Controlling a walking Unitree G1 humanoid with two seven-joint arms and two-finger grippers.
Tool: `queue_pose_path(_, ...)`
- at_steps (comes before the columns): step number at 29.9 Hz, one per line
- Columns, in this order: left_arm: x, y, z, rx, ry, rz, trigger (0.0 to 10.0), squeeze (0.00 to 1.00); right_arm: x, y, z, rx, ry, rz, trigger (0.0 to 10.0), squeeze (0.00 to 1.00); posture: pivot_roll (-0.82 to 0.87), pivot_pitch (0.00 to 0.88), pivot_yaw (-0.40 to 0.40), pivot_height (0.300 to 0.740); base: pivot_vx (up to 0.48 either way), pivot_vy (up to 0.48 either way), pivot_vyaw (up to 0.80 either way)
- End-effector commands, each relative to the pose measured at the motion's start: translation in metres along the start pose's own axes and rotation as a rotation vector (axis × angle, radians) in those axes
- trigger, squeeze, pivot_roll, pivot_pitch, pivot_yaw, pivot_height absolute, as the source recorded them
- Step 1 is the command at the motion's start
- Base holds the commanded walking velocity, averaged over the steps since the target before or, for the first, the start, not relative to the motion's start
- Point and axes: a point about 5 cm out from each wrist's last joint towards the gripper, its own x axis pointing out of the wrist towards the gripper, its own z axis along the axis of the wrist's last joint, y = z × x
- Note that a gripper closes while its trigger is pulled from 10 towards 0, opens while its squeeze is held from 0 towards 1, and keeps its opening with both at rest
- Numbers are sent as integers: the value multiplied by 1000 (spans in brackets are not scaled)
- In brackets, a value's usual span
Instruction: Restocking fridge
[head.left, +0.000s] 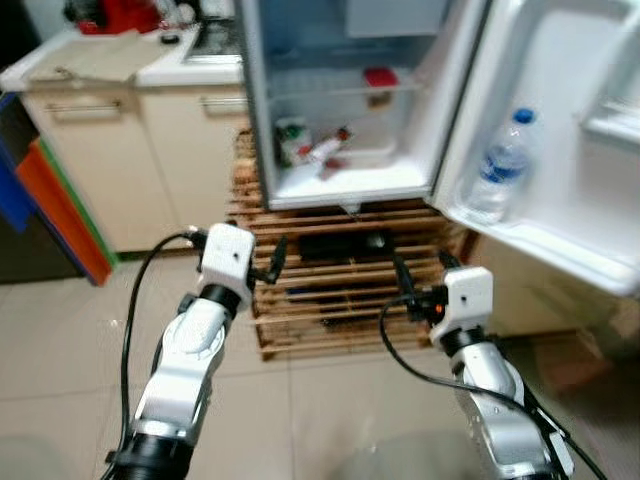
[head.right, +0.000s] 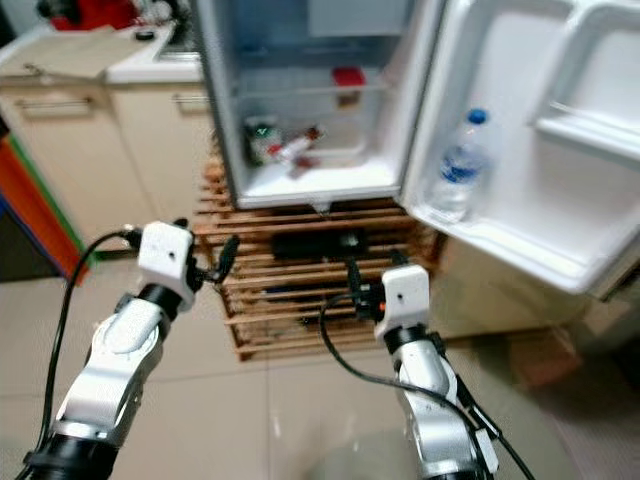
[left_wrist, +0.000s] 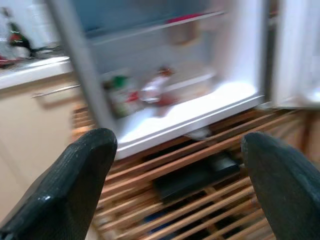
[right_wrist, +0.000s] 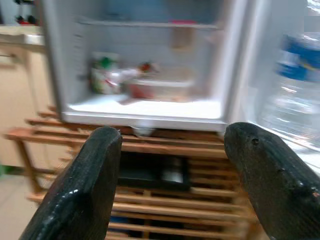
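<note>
i stand before the small fridge, which sits on a slatted wooden rack on the tiled floor. its door is swung wide open to my right, and a clear water bottle with a blue cap stands upright in the door's lower shelf. inside the fridge, on the bottom level, i can make out a jar with a green top, a bottle lying tilted with a red cap and a shallow clear tray; a small red-lidded item sits on the shelf above. the views are blurred, so i cannot tell these more exactly.

my left gripper is raised in front of the rack, well short of the fridge, its fingers spread apart with nothing between them. my right gripper is held at a similar height, below the open door, its fingers also wide apart and empty. a dark flat object lies on the rack's upper slats. to my left are cream cabinets under a pale worktop.
</note>
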Motion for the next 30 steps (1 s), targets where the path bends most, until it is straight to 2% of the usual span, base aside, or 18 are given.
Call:
queue_pose_path(1, 1, -1, 5, 14, -20, -12, 10000, 0, 1, -3, 1, 5, 4, -11, 10000, 271, -62, 0, 10, 740, 0, 0, 0)
queue_pose_path(4, 2, -1, 4, 13, -20, -13, 10000, 0, 2, -3, 0, 6, 4, -10, 10000, 271, -58, 0, 11, 740, 0, 0, 0)
queue_pose_path(10, 3, 1, 6, 21, -30, -9, 10000, 0, 1, -1, 1, 8, 2, -4, 10000, 275, -58, 0, 5, 740, 0, -468, 0)
queue_pose_path(22, 6, 2, 7, 41, -38, -18, 10000, 0, 2, -2, 1, 7, 3, -2, 10000, 271, -68, 0, 7, 740, 268, -394, 0)
queue_pose_path(30, 8, -1, 9, 30, -43, -31, 10000, 0, 2, -5, 1, 20, 5, -8, 10000, 275, -72, 0, 11, 740, 0, -436, 0)
